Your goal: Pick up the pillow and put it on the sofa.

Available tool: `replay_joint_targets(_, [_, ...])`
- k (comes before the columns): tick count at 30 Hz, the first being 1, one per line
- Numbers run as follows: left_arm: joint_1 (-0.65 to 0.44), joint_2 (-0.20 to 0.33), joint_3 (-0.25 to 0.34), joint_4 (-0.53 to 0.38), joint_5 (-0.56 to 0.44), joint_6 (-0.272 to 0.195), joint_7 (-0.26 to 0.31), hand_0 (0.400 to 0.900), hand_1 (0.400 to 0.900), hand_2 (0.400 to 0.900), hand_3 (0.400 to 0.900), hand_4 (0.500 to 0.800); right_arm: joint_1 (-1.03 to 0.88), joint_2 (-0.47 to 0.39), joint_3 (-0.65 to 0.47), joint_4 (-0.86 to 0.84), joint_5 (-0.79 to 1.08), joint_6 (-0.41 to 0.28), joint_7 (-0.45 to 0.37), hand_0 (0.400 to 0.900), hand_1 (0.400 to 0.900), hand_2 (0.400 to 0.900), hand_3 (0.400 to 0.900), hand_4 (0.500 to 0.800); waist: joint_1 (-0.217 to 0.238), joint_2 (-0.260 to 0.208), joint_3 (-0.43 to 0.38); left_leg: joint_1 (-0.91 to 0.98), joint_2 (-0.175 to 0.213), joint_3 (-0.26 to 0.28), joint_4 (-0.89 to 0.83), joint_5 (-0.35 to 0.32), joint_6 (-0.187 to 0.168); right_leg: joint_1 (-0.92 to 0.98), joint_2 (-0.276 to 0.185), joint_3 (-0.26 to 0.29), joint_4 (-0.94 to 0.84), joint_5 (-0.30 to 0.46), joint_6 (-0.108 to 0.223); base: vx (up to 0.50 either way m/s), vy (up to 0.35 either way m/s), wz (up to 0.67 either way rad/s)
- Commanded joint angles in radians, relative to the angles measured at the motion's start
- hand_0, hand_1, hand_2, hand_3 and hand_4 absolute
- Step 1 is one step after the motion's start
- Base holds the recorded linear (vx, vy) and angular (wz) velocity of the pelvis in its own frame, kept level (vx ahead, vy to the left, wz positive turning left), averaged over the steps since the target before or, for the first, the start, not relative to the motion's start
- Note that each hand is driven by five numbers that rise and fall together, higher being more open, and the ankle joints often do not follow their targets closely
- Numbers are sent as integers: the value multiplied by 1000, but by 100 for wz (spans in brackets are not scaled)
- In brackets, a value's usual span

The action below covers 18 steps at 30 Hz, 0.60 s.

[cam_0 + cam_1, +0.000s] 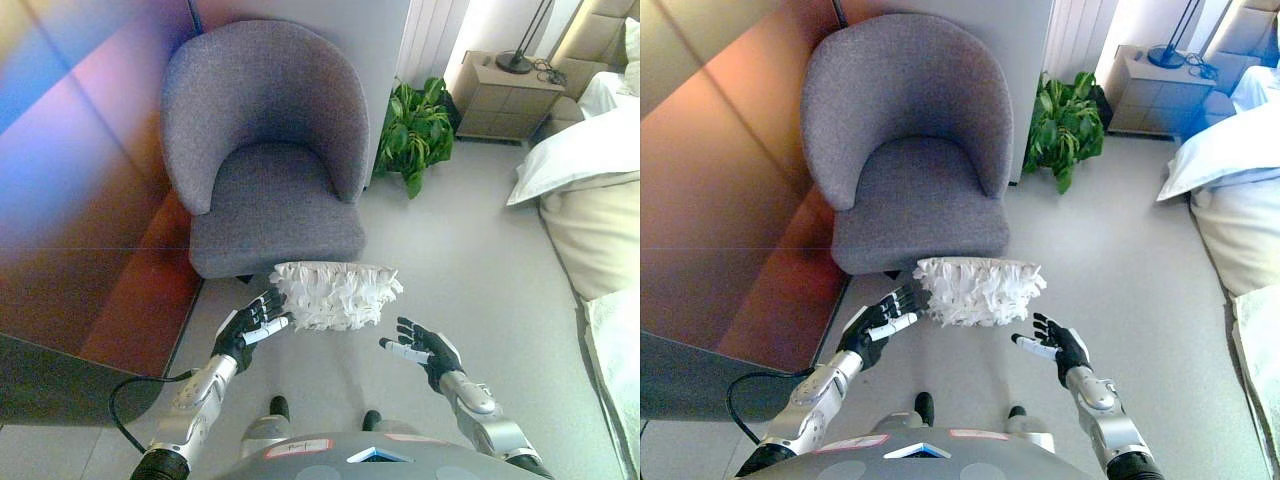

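Note:
A white ruffled pillow (336, 294) lies on the floor just in front of a grey tub armchair (268, 150). My left hand (251, 328) is open at the pillow's left end, its fingertips at or against the ruffles. My right hand (426, 349) is open too, a short way off the pillow's lower right corner and not touching it. The armchair's seat (920, 205) holds nothing.
A wooden wall panel (80, 200) runs along the left. A green potted plant (415, 130) stands right of the armchair. A nightstand (505, 95) with a lamp base is at the back right, and a bed with white bedding (590, 180) fills the right edge.

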Motion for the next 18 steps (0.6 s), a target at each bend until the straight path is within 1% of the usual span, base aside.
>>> replay_joint_targets(1, [-79, 30, 25, -55, 17, -71, 5, 900, 900, 900, 900, 800, -66, -21, -7, -105, -8, -76, -4, 900, 900, 900, 900, 800, -11, -24, 5, 38, -33, 7, 16, -78, 28, -23, 18, 2, 36, -2, -18, 0, 0, 0])
replay_joint_targets(6, [-85, 30, 17, -62, 10, -68, -20, 900, 900, 900, 900, 800, -72, -23, -4, -111, -6, -66, -8, 900, 900, 900, 900, 800, -11, -23, 8, 36, -32, 5, 18, -78, 27, -27, 20, 4, 39, -3, -20, 0, 0, 0])
replay_joint_targets(11, [-81, 31, 14, -65, 14, -68, -17, 900, 900, 900, 900, 800, -66, -23, -1, -107, -6, -75, -9, 900, 900, 900, 900, 800, -12, -22, 8, 36, -30, 6, 17, -78, 26, -27, 22, 4, 40, -5, -20, 0, 0, 0])
replay_joint_targets(14, [-80, 33, 16, -65, 12, -70, -28, 900, 900, 900, 900, 800, -66, -23, -3, -106, -3, -76, -10, 900, 900, 900, 900, 800, -12, -22, 9, 36, -29, 8, 19, -78, 25, -25, 23, 5, 40, -6, -22, 0, 0, 0])
replay_joint_targets(18, [-77, 33, 16, -70, 17, -72, -28, 900, 900, 900, 900, 800, -62, -22, -5, -108, -5, -76, -8, 900, 900, 900, 900, 800, -12, -24, 9, 37, -28, 9, 21, -78, 25, -24, 24, 5, 40, -7, -24, 0, 0, 0])
